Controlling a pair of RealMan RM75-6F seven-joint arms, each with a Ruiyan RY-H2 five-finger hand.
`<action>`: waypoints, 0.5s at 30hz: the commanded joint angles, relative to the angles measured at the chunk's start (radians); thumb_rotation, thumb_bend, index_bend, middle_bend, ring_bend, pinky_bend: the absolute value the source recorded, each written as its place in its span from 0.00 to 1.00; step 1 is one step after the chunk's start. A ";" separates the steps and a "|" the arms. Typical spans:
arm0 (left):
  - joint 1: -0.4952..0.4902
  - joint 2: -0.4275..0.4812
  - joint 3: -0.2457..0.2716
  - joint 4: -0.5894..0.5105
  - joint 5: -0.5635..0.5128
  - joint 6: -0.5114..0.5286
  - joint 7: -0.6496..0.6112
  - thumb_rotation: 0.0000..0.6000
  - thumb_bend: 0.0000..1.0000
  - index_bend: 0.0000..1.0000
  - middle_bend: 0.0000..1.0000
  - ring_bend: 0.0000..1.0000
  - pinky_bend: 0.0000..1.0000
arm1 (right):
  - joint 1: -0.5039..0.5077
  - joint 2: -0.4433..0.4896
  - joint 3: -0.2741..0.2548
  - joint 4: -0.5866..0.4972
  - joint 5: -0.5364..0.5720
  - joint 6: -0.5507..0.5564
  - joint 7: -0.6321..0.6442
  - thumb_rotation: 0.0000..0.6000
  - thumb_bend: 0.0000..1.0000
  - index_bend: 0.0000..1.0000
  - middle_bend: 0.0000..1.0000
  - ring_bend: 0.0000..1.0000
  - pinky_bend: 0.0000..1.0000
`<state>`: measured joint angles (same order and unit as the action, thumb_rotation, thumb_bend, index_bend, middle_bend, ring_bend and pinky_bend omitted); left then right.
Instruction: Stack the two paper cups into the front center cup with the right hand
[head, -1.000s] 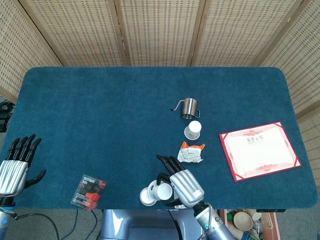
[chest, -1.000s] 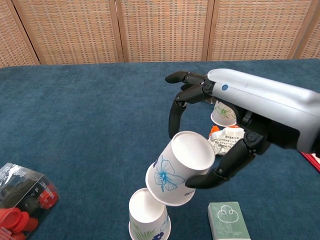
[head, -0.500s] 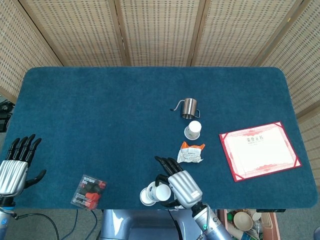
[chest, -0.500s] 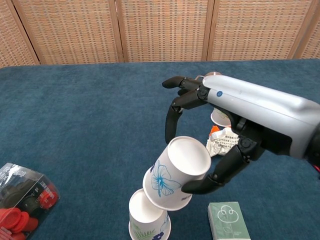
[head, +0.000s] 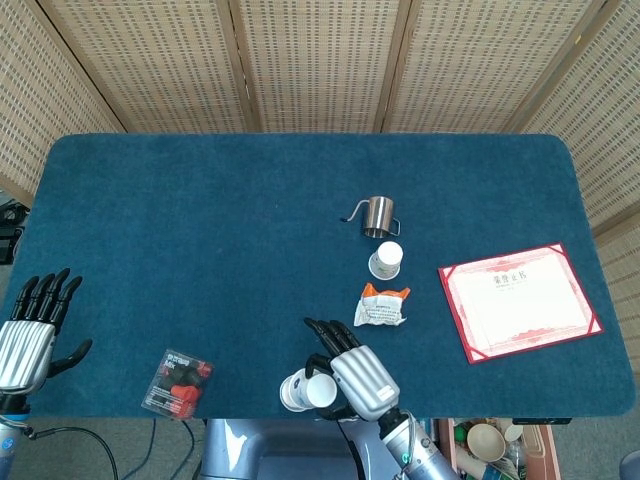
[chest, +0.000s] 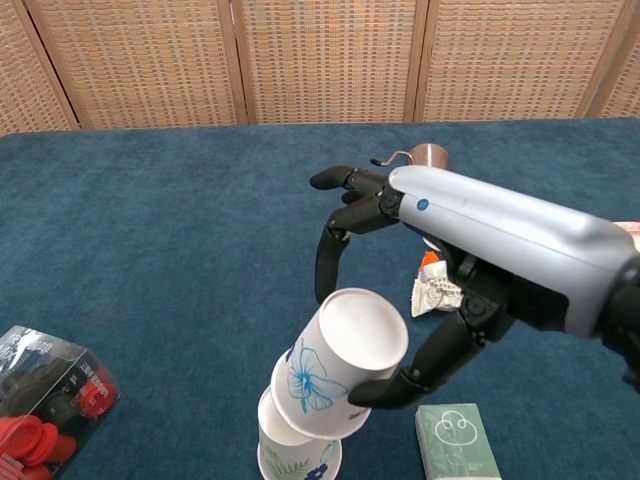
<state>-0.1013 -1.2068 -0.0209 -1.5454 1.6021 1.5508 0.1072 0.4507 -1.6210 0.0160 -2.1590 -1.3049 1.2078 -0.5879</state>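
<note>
My right hand (chest: 470, 270) (head: 355, 378) holds a white paper cup with a blue flower print (chest: 335, 365) (head: 320, 392), tilted, its mouth going over the upturned base of the front center cup (chest: 298, 455) (head: 294, 390) at the table's near edge. The thumb lies under the held cup and the fingers arch over it. A second loose paper cup (head: 386, 260) stands further back, below a small metal pitcher; the chest view hides it behind my arm. My left hand (head: 30, 330) rests open at the table's front left, away from the cups.
A metal pitcher (head: 376, 215) (chest: 428, 155), a crumpled orange-and-white wrapper (head: 382, 305) (chest: 435, 290) and a red-bordered certificate (head: 520, 298) lie to the right. A clear box of red pieces (head: 178, 382) (chest: 45, 395) sits front left. A green card pack (chest: 457, 440) lies beside the cups.
My right hand has moved down and toward the near edge, carrying the flower cup lower until its mouth went over the front center cup's base. The left hand stayed put.
</note>
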 joint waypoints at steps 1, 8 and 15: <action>0.000 0.001 0.000 0.000 0.000 0.000 -0.001 1.00 0.26 0.00 0.00 0.00 0.00 | 0.001 -0.007 -0.003 0.004 0.001 -0.001 -0.002 1.00 0.06 0.52 0.03 0.00 0.00; 0.001 0.003 -0.001 0.000 -0.001 0.002 -0.006 1.00 0.26 0.00 0.00 0.00 0.00 | 0.004 -0.023 -0.002 0.014 0.008 -0.005 -0.005 1.00 0.06 0.52 0.03 0.00 0.00; 0.001 0.004 -0.001 0.000 -0.003 0.001 -0.014 1.00 0.26 0.00 0.00 0.00 0.00 | 0.012 -0.046 0.005 0.036 0.014 -0.013 0.001 1.00 0.06 0.52 0.03 0.00 0.00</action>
<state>-0.1000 -1.2027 -0.0220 -1.5452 1.5996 1.5522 0.0942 0.4611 -1.6635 0.0194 -2.1257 -1.2926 1.1964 -0.5883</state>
